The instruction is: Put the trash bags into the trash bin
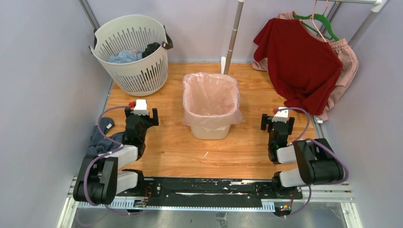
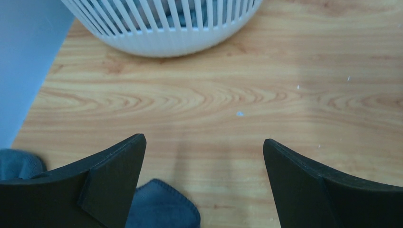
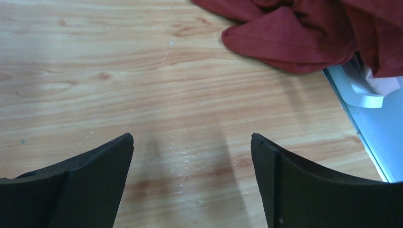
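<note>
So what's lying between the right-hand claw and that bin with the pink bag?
Nothing. In the top view, only bare wooden table separates the right gripper, open and empty, from the trash bin, which is lined with the trash bag.

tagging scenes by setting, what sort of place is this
Probably a mock laundry corner on a robot table: slotted basket of clothes, hanging red shirt, bag-lined trash bin.

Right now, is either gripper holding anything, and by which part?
Nothing is held. The left gripper and right gripper are both open and empty; the trash bag sits in the trash bin, touched by neither.
</note>
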{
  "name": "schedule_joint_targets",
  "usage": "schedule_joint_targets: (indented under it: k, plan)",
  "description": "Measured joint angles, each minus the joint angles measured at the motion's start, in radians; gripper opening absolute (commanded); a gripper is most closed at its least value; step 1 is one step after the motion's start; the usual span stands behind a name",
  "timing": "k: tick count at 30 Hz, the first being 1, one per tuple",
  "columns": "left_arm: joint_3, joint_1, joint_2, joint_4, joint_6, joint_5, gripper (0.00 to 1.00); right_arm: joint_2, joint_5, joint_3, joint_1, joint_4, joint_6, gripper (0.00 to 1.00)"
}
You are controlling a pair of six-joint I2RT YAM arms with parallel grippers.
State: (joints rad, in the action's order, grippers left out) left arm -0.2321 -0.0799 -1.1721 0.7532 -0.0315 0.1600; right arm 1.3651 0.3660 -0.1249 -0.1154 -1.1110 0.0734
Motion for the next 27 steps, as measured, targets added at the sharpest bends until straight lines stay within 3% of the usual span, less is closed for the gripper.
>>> schedule_joint_targets:
  k: [3, 11, 27]
  plan:
    - [0.038, 0.000, -0.053, 0.070, -0.014, -0.029, 1.00, 0.066, -0.004, 0.008, 0.000, -0.053, 0.012, 0.98]
    - [0.030, 0.000, -0.177, 0.196, -0.039, -0.086, 1.00, 0.035, -0.058, -0.097, 0.001, 0.062, 0.026, 0.98]
    - [0.030, 0.000, -0.185, 0.241, -0.036, -0.063, 1.00, 0.033, -0.076, -0.097, 0.001, 0.117, 0.027, 0.98]
